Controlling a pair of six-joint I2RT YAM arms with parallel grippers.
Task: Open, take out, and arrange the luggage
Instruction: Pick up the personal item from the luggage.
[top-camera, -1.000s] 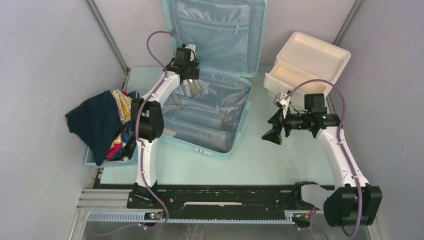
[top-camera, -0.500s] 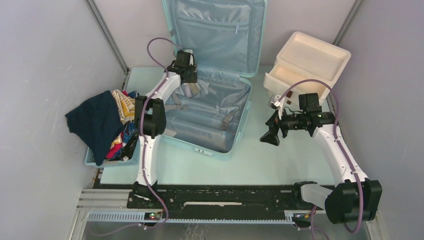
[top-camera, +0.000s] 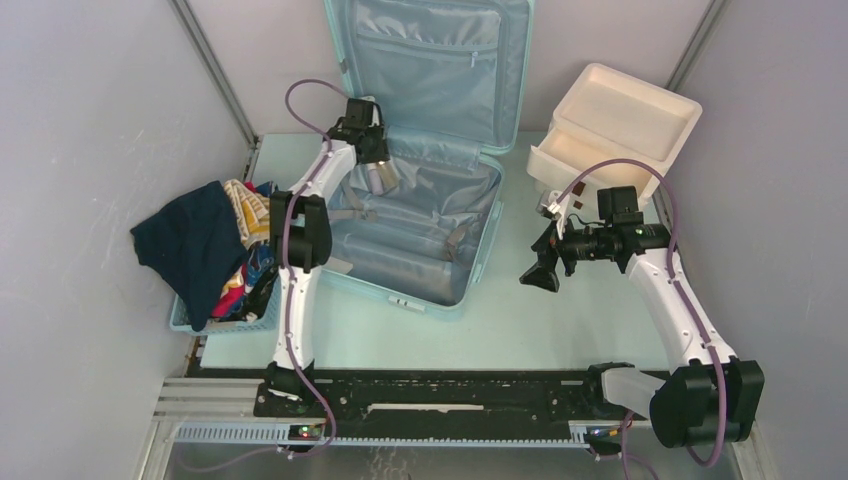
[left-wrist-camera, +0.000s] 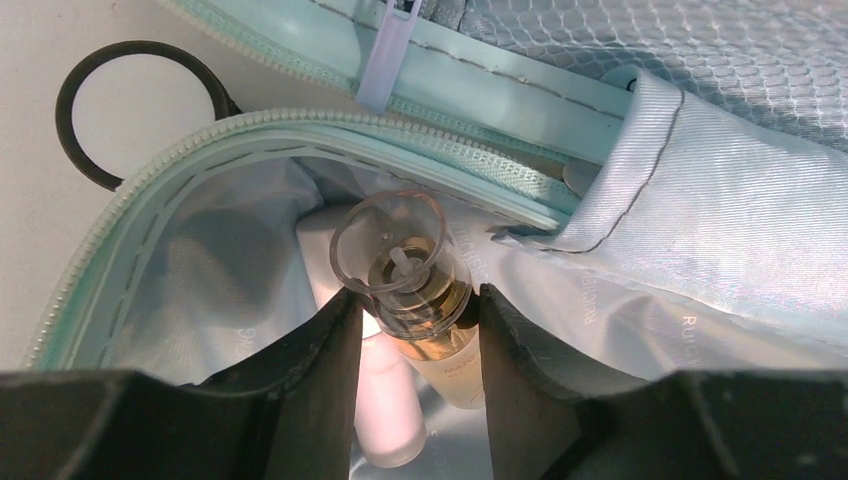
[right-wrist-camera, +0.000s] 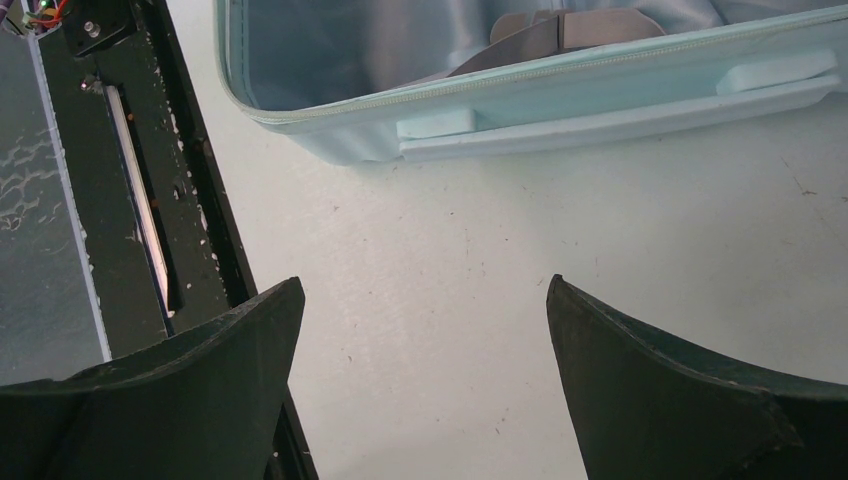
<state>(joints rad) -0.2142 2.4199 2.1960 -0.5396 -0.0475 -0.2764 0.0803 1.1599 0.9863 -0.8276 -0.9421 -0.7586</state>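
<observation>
Nearest the arm bases, just right of the luggage (top-camera: 420, 250), the right fingers (right-wrist-camera: 230, 350) are held spread as wide as they go above the worktop (top-camera: 520, 330), with nothing in them. The luggage is laid open mid-worktop, its lid stood up against the back wall. Left of the luggage, a blue basket (top-camera: 225, 320) is stuffed with clothes.

Deeper in, at the luggage's far-left corner by the hinge, the left fingers (left-wrist-camera: 320, 370) are set about half open on either side of a small clear-capped bottle (left-wrist-camera: 400, 265) of amber liquid. Contact looks likely, but whether it's actually pinched can't be told. A white tube (left-wrist-camera: 385, 420) is lying right against the bottle.

So for this pick, the squeeze should probably be kept square on the bottle, the tube and loose lining left out of the pinch, and the lift taken straight up so the zip edge isn't snagged.

Off the luggage's far-right side, a cream box (top-camera: 620, 120) is parked.
</observation>
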